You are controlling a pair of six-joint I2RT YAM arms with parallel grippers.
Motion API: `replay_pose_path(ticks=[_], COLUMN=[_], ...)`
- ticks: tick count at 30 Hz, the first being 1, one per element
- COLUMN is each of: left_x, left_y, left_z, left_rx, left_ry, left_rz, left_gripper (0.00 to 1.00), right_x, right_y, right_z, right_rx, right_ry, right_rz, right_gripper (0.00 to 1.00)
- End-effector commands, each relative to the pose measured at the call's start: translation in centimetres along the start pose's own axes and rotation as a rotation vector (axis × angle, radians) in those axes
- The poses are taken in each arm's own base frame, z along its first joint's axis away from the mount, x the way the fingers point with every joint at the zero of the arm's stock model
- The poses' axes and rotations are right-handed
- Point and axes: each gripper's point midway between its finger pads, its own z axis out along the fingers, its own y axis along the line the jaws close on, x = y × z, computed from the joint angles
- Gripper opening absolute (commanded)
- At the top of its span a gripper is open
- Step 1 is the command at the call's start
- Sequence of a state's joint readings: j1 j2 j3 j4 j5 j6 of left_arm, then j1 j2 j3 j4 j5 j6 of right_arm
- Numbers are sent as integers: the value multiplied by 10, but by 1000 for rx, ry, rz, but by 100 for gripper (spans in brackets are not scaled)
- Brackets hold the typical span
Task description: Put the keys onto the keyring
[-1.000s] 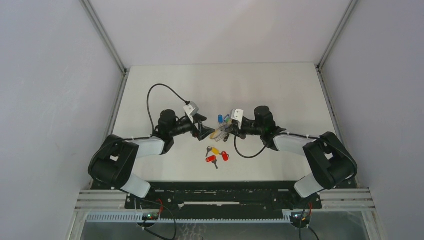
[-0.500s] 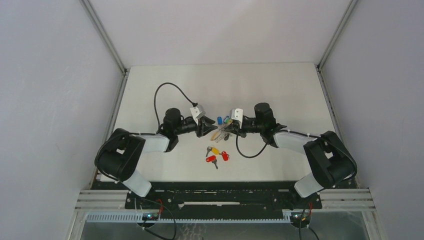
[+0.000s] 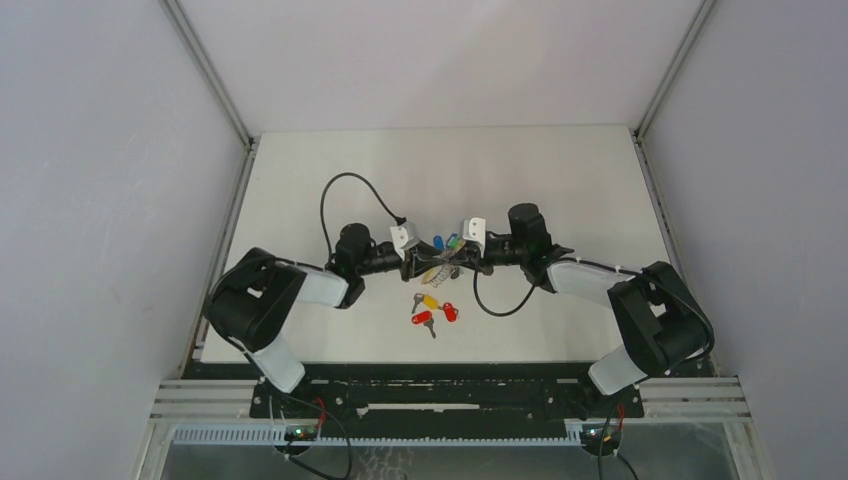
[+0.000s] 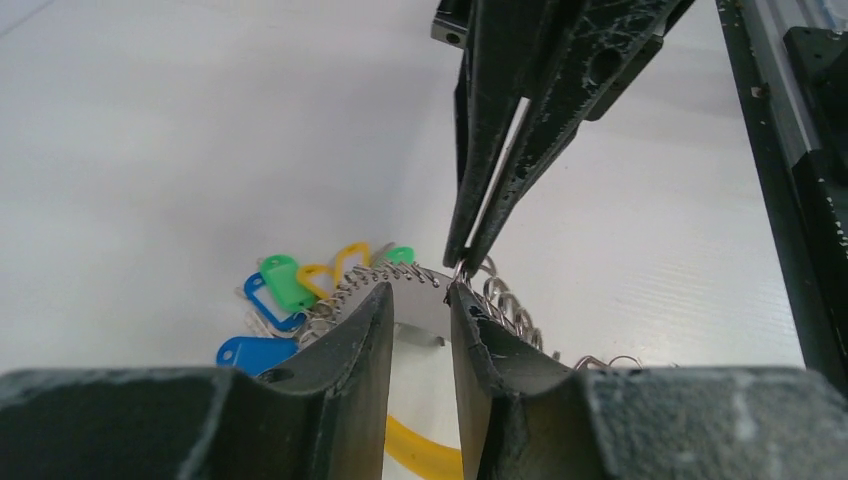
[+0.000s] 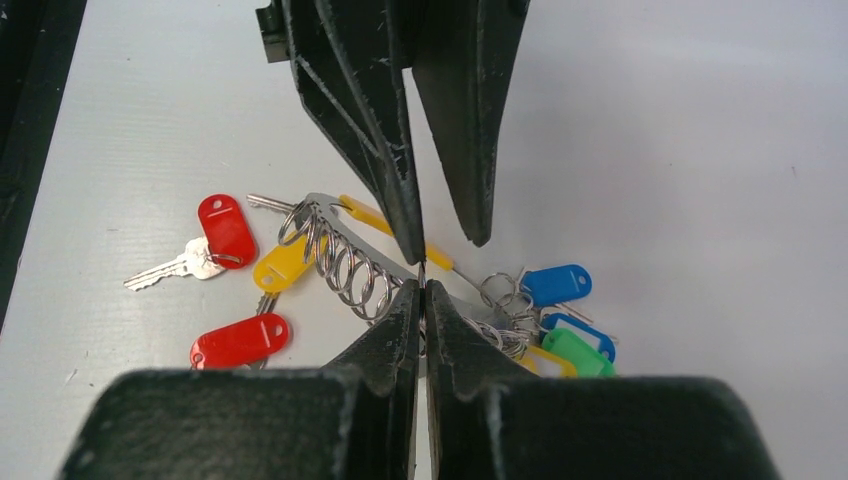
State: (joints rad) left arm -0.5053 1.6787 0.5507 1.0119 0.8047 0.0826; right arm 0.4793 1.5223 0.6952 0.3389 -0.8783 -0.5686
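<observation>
The keyring (image 3: 437, 267) lies mid-table between my two grippers: a silver metal strip strung with small rings, green and blue tags (image 5: 565, 320) and a yellow band (image 4: 425, 452). My right gripper (image 5: 423, 288) is shut on a small thin piece of metal above the strip; it also shows in the top view (image 3: 453, 259). My left gripper (image 4: 420, 292) is open, its fingertips either side of that small piece, facing the right fingers (image 4: 480, 200). Three loose keys lie just in front: a red-tagged one (image 5: 227, 228), a yellow-tagged one (image 5: 283, 263) and another red-tagged one (image 5: 240, 340).
The black frame rail (image 4: 790, 180) runs along the table's near edge in front of the keys. A black cable (image 3: 345, 190) loops up from the left wrist. Grey walls close the table (image 3: 560, 170) on three sides.
My left gripper has swung right and closed in on the keyring until its fingertips straddle the small piece of metal in the right gripper. The right gripper and the loose keys have stayed put.
</observation>
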Motion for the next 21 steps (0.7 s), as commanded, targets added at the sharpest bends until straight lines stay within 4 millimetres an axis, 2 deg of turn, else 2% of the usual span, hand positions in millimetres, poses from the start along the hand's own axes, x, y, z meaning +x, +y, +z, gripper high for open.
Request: replay_pose_path(ticks=[1,11,21], left_x=[0,10,7], left_y=[-14,-16,-18], left_z=[5,3,9], left_rx=[62,60,81], left_ry=[-24,12,8], left_rz=[71,74,79], left_gripper=[33,34,32], right_x=[-23,-23,-26], right_y=[-12,-11,-6], right_z=[1,0,1], right_rx=[-7,-8,-35], right_ry=[-55,-51,-68], right_rz=[-78,-80,-87], right_gripper=[0,0,0])
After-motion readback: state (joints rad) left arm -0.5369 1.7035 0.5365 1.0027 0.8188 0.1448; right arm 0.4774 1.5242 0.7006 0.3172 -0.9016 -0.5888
